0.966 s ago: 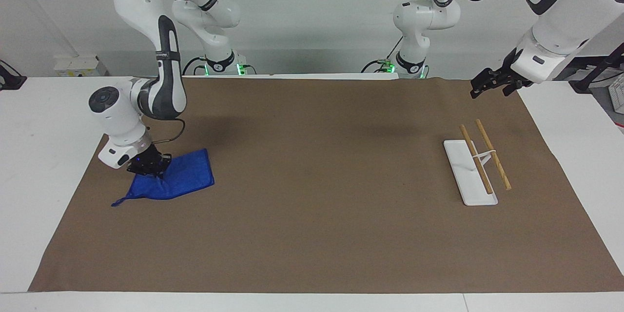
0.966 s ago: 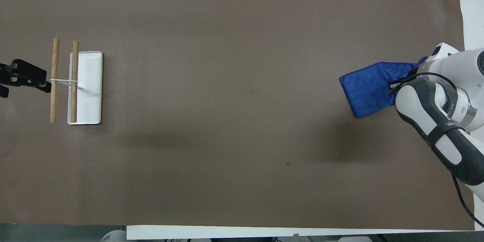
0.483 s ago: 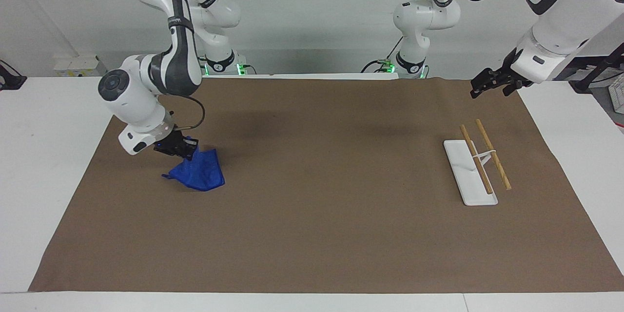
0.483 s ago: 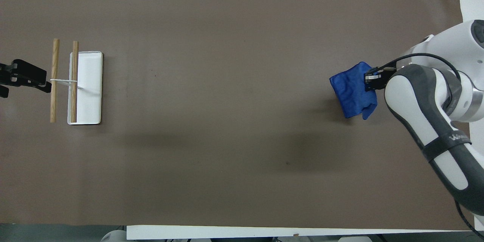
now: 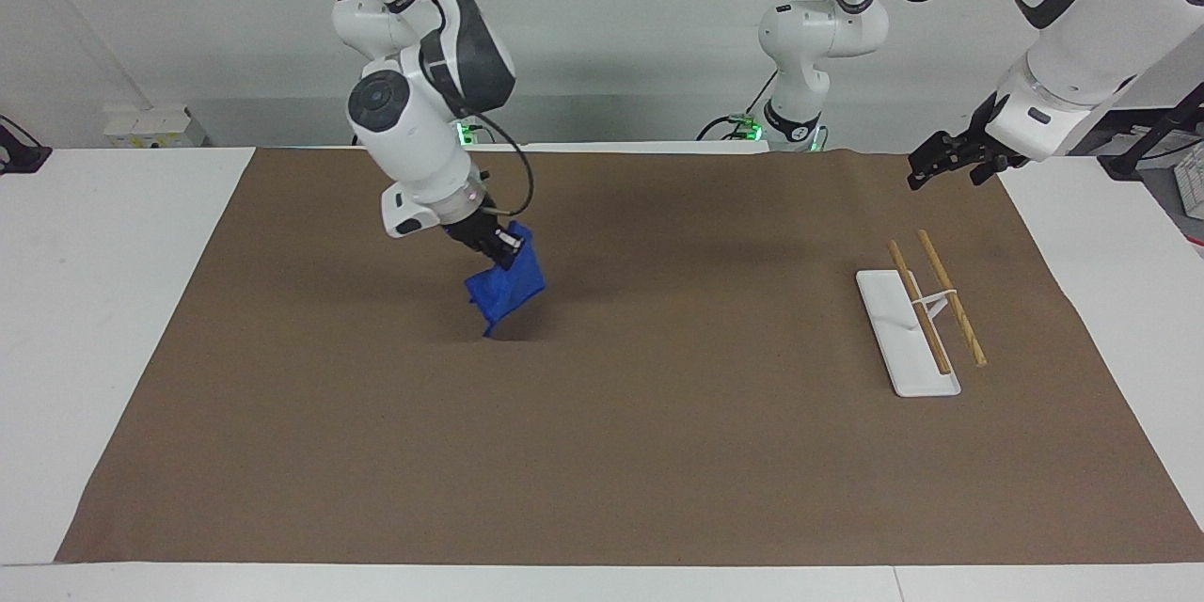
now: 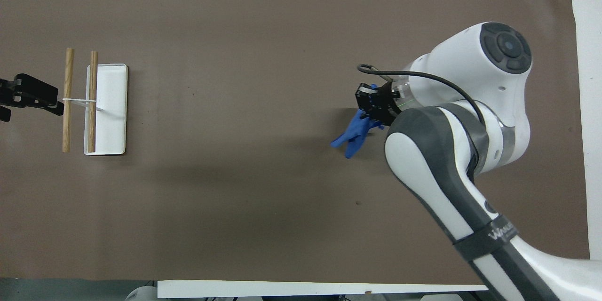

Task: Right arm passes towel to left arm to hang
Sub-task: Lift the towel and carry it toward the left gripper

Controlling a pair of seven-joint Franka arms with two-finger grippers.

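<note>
The right end effector [image 5: 503,249], clamped on the towel [image 5: 508,293], has lifted it off the counter [image 5: 658,451] and carried it toward the middle, so the handover nears while the left end effector [image 5: 945,162], fingers unreadable, waits over the counter's edge near the rack [image 5: 917,320].

white arms [image 5: 414,141], grey panels, black cables

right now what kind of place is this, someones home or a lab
Most likely a robotics lab: a brown paper sheet covers a white table, and the right gripper carries a towel toward a small rack.
</note>
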